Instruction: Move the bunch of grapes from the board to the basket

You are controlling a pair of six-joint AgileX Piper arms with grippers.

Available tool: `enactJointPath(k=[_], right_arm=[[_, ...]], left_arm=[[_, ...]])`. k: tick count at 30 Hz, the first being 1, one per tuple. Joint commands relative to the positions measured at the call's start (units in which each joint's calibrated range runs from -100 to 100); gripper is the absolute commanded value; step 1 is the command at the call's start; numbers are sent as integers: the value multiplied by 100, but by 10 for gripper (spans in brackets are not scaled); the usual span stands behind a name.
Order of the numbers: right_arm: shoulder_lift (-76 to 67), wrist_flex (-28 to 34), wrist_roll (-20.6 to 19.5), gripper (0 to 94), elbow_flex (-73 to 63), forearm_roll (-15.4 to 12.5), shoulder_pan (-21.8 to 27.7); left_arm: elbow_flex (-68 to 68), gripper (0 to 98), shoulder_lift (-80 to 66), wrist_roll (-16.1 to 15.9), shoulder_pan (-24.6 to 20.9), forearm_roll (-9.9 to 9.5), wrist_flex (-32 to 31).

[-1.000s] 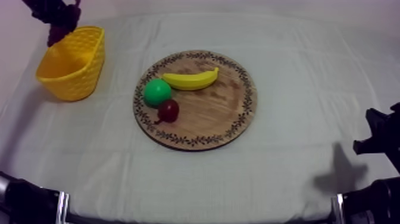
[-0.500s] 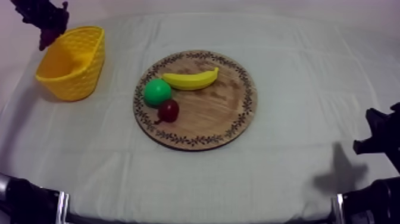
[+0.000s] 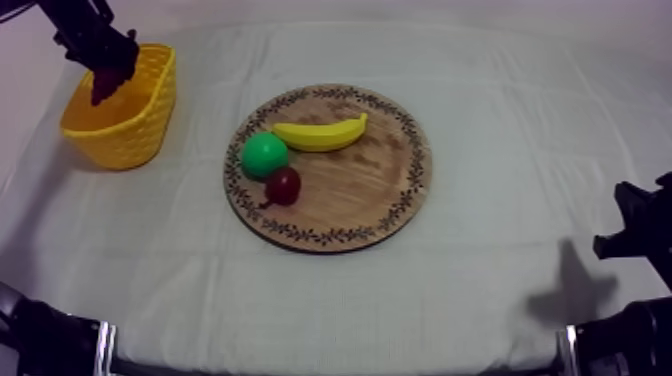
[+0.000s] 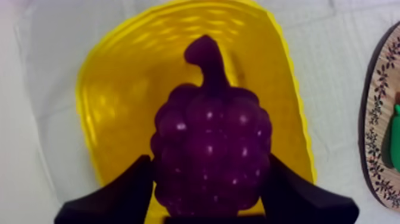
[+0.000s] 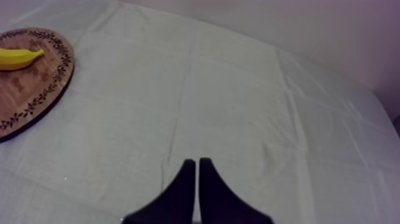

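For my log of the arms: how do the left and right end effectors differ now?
The left end effector is shut on the bunch of grapes; the right end effector is shut on nothing, its fingers together. The left hangs over the yellow basket; the right sits over bare cloth. Both have black fingers.

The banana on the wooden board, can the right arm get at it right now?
Probably yes: the right pincer is shut on nothing, only bare cloth lies between it and the board, and the banana lies uncovered on it.
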Motion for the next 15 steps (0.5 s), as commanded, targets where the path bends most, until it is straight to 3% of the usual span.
enactJointPath(k=[1,7,15], right_arm=[[0,0,0,3,-4,-2,2],[0,0,0,3,-4,-2,2],[0,0,0,3,-4,-2,2]], left_arm=[[-35,552,173,9,-16,36,-27],[-207,517,582,36,-100,193,-51],[-381,490,926,51,-138,247,-81]])
